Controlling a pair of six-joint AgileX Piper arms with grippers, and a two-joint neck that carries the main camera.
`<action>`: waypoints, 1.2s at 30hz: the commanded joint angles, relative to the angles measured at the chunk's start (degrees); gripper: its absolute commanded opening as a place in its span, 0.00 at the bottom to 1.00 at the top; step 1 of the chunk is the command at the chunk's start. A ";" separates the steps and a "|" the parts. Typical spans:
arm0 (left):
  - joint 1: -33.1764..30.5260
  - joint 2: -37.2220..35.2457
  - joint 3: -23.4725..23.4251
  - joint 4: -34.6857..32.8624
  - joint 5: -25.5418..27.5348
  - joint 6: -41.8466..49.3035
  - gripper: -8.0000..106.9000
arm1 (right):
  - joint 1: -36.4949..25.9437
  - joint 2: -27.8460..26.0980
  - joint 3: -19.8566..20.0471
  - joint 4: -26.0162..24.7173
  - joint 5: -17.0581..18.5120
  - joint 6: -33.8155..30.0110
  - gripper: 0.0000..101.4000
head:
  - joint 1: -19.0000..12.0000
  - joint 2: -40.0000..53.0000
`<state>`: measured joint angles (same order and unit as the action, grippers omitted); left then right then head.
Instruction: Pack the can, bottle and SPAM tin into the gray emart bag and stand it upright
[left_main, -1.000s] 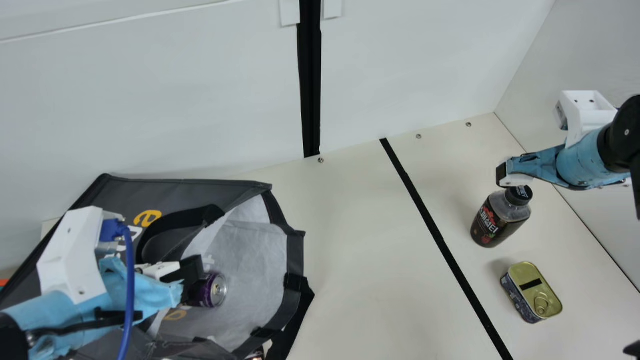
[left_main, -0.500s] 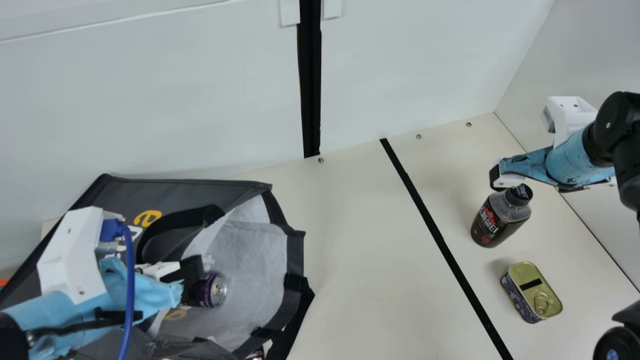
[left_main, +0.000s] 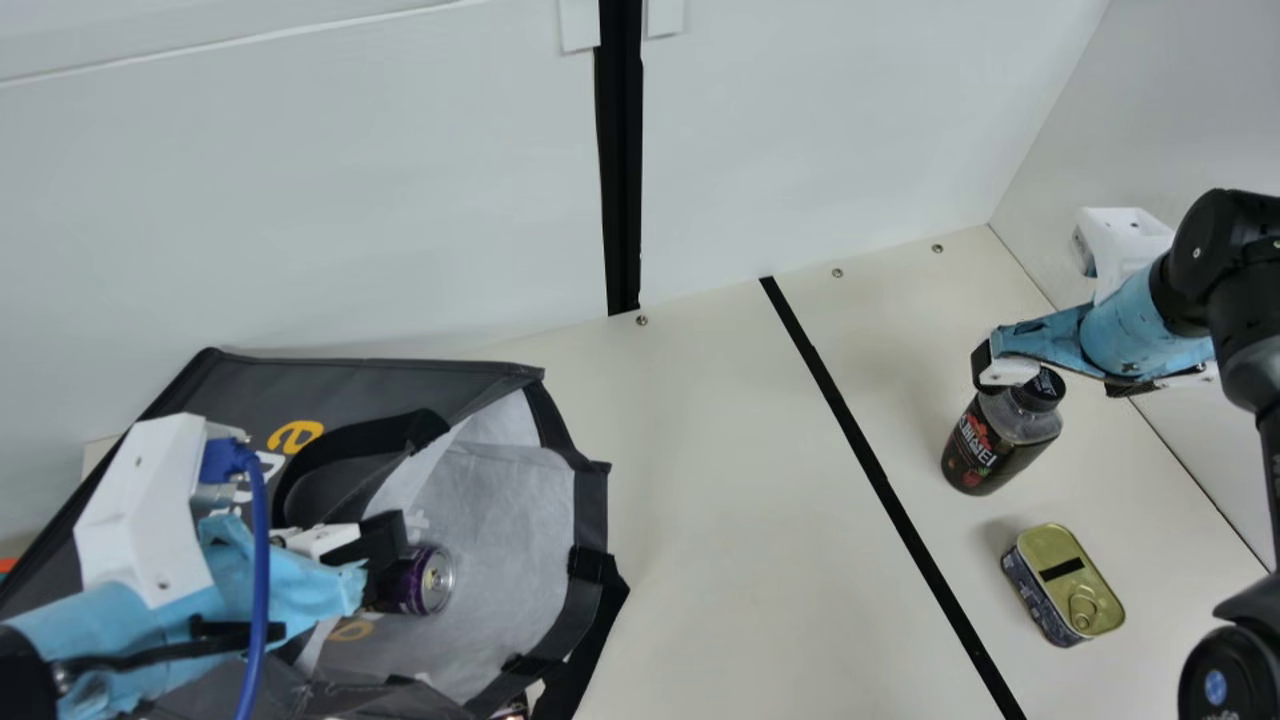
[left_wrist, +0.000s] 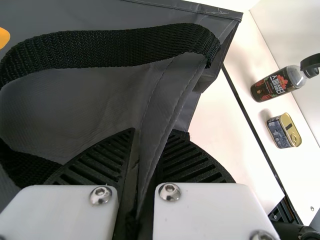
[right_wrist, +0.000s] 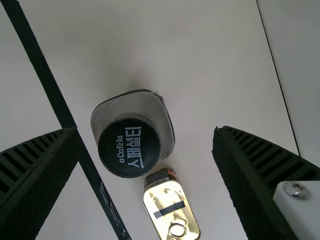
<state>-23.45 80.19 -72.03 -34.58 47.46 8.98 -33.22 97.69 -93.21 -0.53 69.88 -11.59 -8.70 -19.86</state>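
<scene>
Cream worktop (left_main: 700, 520), black tape strip (left_main: 868, 455) across it. Left gripper (left_wrist: 154, 135) pinches an edge of the gray emart bag (left_main: 592, 505); can (left_main: 430, 580) lies inside. Right gripper (right_wrist: 145, 129) wide, over the bottle (left_main: 985, 445), upright near the SPAM tin (left_main: 1068, 585). Probable step: bottle grasp. Centre the cap (right_wrist: 129, 147), descend straight, close evenly below it; avoid tipping.
</scene>
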 joint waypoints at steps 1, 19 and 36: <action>0.00 0.00 0.00 0.00 0.00 0.00 0.00 | 0.00 0.18 0.12 -0.17 0.03 -0.08 0.94 | -1.30 -0.14; 0.00 0.00 0.00 0.00 0.00 0.00 0.00 | 0.40 1.11 0.87 0.45 0.03 0.18 0.21 | -1.30 -0.14; 0.00 0.00 0.00 0.00 0.00 0.00 0.00 | 0.16 -0.18 0.66 4.70 0.03 -0.96 0.00 | -1.30 -0.14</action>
<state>-23.45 80.19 -72.03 -34.58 47.46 8.98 -33.06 97.68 -92.32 4.38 70.56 -12.28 -8.70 -19.86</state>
